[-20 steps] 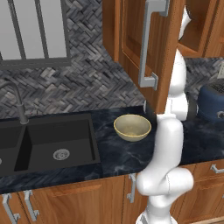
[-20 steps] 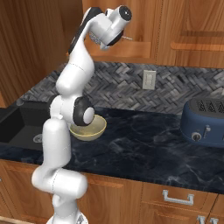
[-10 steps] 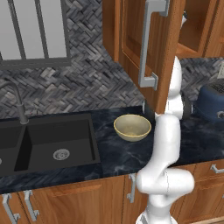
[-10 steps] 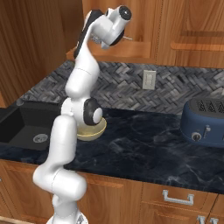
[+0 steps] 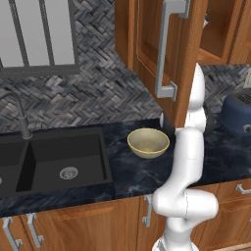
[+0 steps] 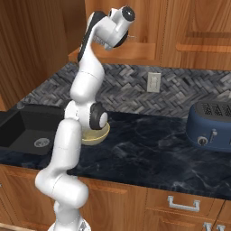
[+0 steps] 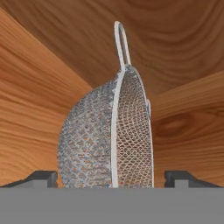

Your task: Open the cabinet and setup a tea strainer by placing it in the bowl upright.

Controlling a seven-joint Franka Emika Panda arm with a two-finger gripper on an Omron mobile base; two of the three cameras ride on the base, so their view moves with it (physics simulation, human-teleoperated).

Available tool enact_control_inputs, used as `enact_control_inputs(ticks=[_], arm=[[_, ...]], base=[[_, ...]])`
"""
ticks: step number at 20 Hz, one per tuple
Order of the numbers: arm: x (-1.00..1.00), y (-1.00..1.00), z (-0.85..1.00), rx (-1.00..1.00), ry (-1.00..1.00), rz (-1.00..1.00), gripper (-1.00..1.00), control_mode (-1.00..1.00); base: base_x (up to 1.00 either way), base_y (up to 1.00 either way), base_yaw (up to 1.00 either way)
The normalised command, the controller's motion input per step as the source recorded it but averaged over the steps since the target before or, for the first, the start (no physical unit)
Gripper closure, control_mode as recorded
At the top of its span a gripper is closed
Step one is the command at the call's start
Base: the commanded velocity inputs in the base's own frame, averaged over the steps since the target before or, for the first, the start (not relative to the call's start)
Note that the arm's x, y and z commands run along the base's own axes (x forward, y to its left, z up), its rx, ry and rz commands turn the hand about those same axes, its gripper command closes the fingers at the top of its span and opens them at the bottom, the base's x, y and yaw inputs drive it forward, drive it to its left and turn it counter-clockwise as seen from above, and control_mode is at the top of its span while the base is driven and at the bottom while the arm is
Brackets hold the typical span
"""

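Note:
The cabinet's door (image 5: 147, 54) stands swung open, its long silver bar handle (image 5: 167, 49) facing me. My arm reaches up into the cabinet's opening (image 6: 135, 45). In the hand view the tea strainer (image 7: 109, 135), a silver mesh basket with a loop handle on its rim, stands on edge against the wooden interior. My gripper (image 7: 111, 178) is open, with one fingertip on each side of the mesh, and I see no grip on it. The pale yellow bowl (image 5: 148, 142) sits empty on the dark counter below. In the right base view the bowl (image 6: 100, 134) is partly hidden by my arm.
A black double sink (image 5: 49, 162) with a faucet (image 5: 19, 115) lies left of the bowl. A blue toaster (image 6: 212, 126) stands at the right on the marble counter (image 6: 149, 149). A wall outlet (image 6: 153, 82) is on the backsplash, and lower wooden cabinets run under the counter.
The arm's lower links have tilted further right in the right base view while the hand stays at the cabinet opening. The bowl has not moved.

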Motion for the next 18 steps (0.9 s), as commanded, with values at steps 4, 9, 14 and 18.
enact_control_inputs(ticks=[4,9,14,18], arm=[[0.0,0.0,0.0,0.0,0.0,0.0,1.0,-1.0],[0.0,0.0,0.0,0.0,0.0,0.0,1.0,-1.0],[-0.02,-0.03,0.0,0.03,-0.07,0.0,1.0,-1.0],[-0.01,0.0,0.0,0.0,-0.05,-0.02,1.0,-1.0]], base=[[0.0,0.0,0.0],[0.0,0.0,0.0],[0.0,0.0,0.0],[0.0,0.0,0.0]])
